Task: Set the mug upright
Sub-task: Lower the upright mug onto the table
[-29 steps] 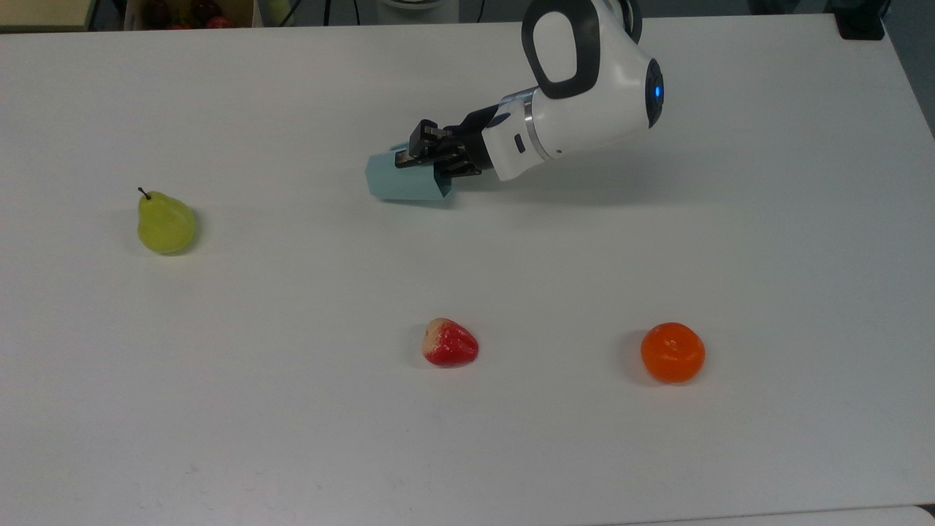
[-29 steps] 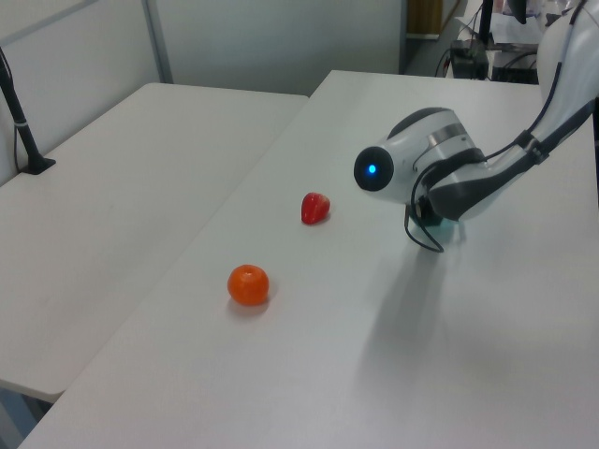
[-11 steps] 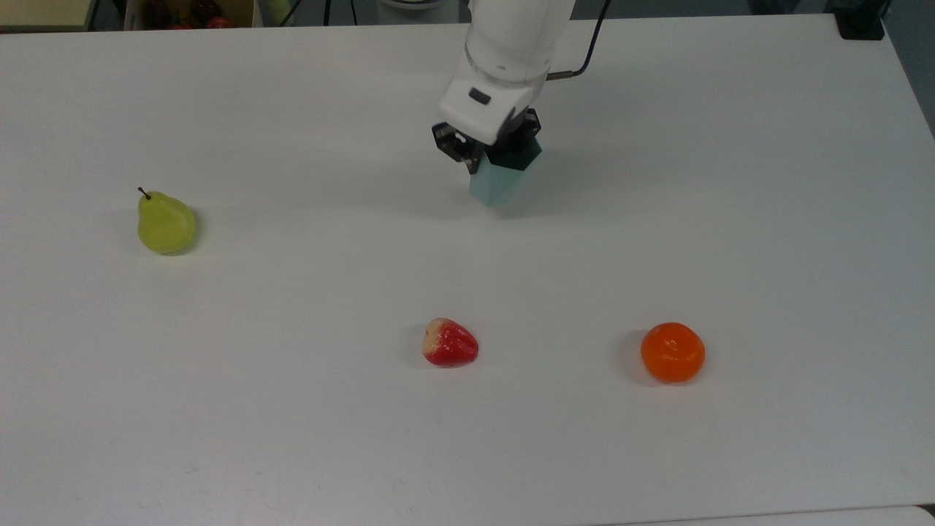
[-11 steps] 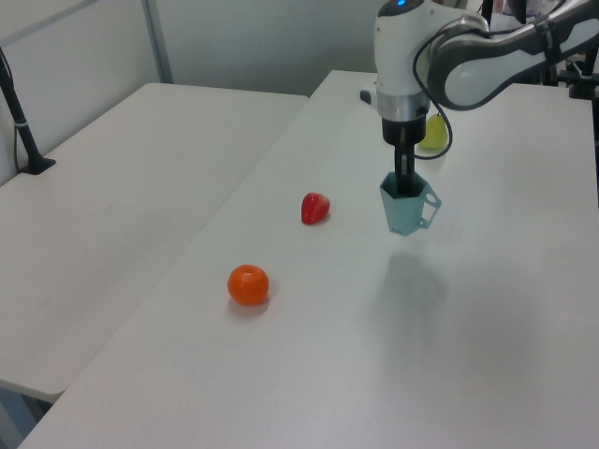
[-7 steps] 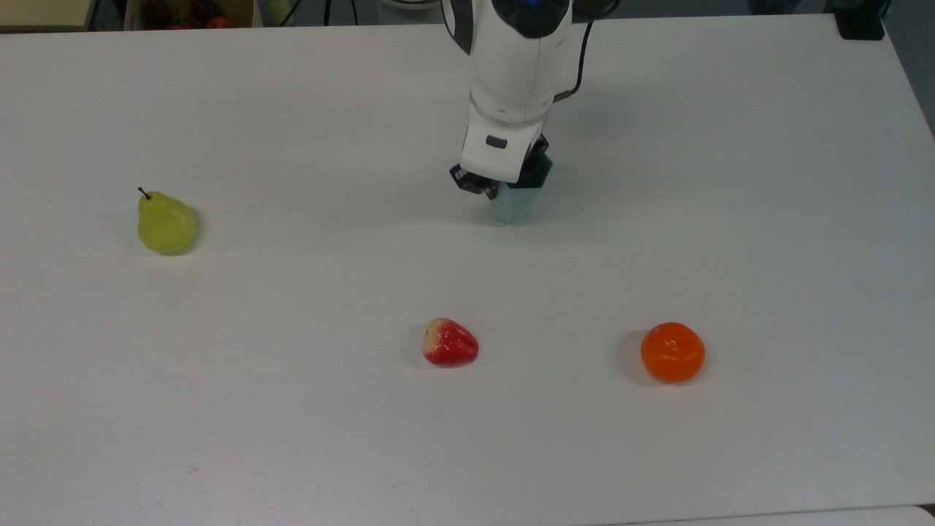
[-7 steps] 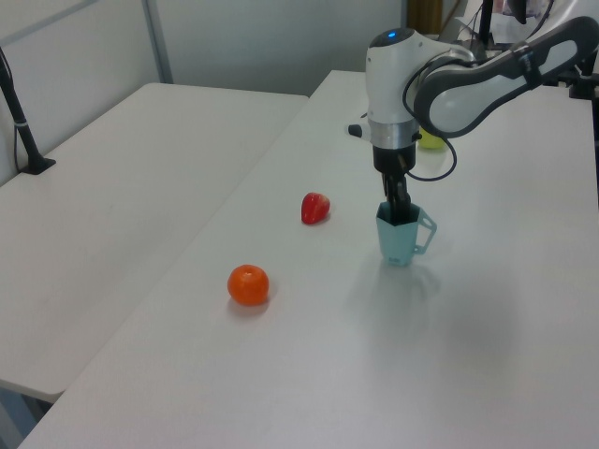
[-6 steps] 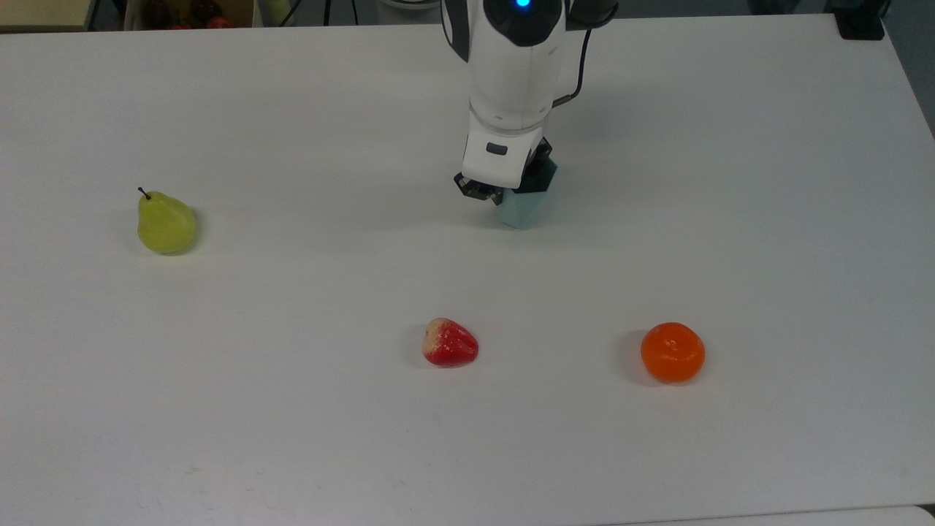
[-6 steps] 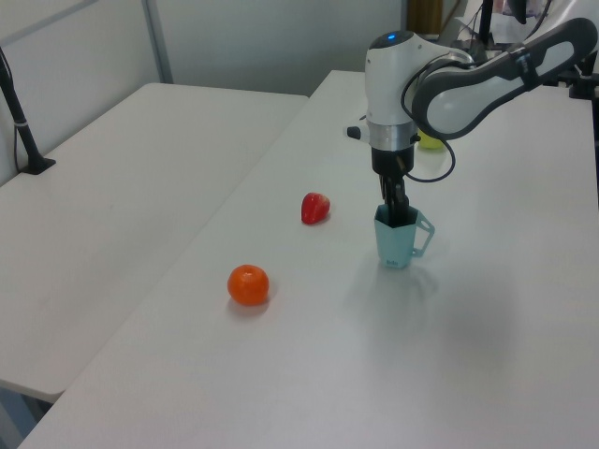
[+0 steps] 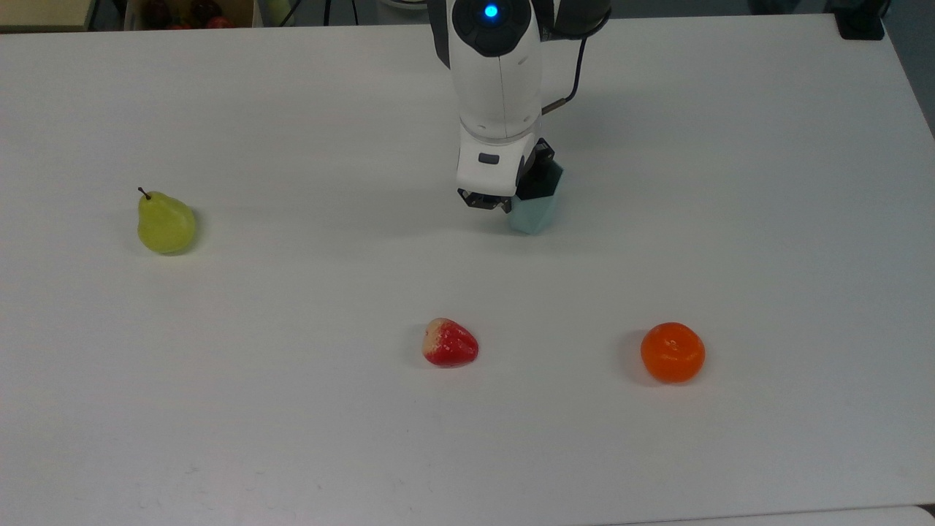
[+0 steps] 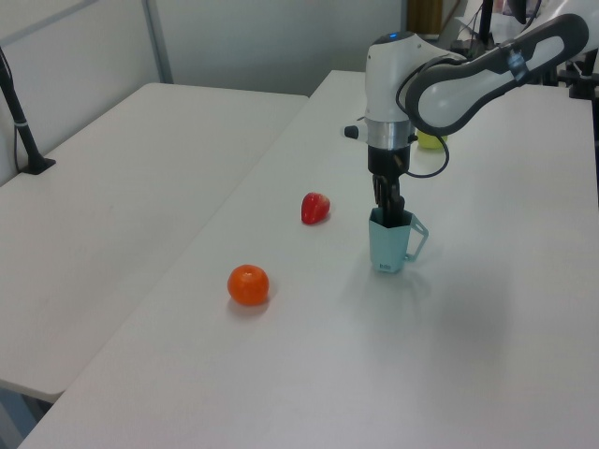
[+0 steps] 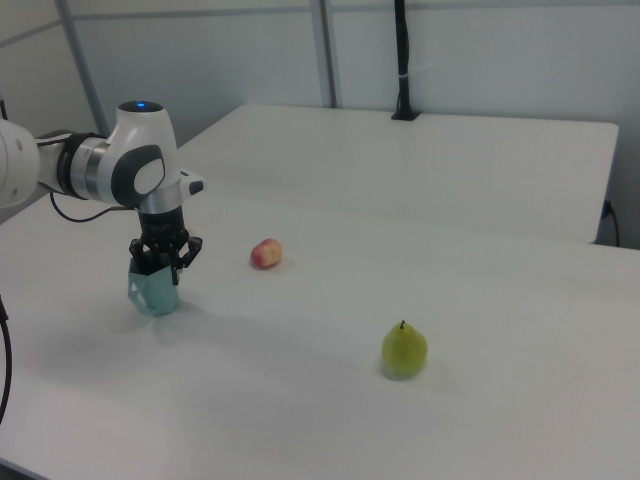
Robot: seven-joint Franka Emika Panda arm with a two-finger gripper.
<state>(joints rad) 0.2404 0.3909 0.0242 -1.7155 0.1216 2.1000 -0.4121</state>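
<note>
I see the mug (image 10: 387,245), pale blue-teal and faceted, standing upright with its mouth up on the white bench (image 10: 487,327), its handle toward the left view's right, the gripper's (image 10: 390,214) fingers clamped on its rim.

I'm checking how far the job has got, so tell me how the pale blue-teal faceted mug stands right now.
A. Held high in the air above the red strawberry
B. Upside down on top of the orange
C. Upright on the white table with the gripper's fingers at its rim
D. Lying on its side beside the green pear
C: the pale blue-teal faceted mug stands rim-up on the white table, with the gripper reaching down onto its rim.
</note>
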